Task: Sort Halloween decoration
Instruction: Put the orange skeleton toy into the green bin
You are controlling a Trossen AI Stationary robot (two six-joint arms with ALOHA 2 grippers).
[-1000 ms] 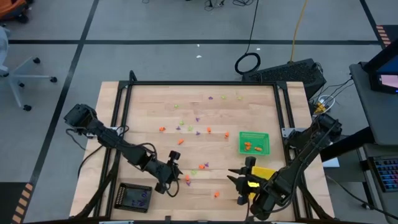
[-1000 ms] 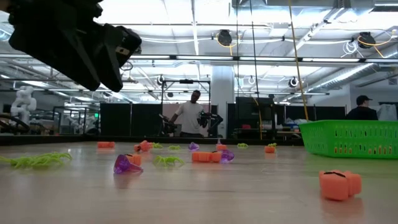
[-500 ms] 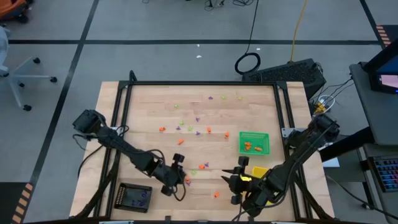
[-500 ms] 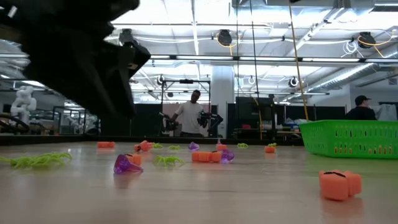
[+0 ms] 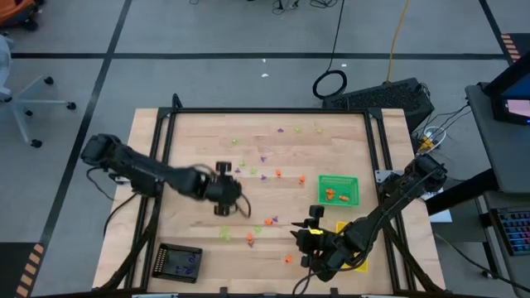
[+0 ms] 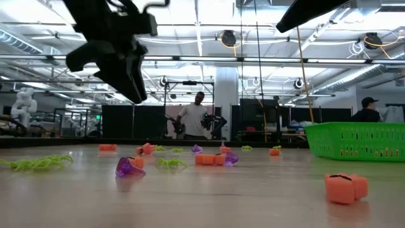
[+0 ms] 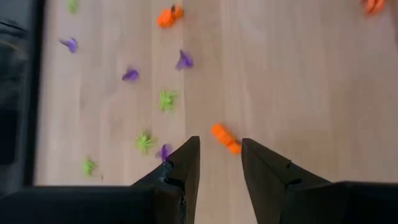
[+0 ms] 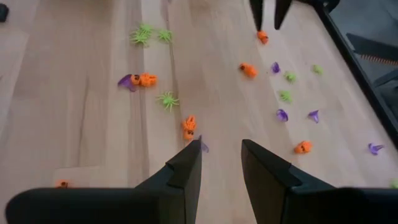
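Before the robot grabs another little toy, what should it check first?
1. Left gripper open and empty: ok.
2. Orange trinket just ahead of the left gripper: ok.
3. Left gripper low enough to grab: not ok, it hangs above the table.
4. Right gripper open and empty: ok.
5. Green tray has room: ok, only a few orange pieces inside.
6. Grippers apart from each other: ok.

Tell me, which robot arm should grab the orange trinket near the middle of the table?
Probably the left: its open gripper hovers right above the orange trinket, nothing held. The right gripper is open too, but nearer the front edge.
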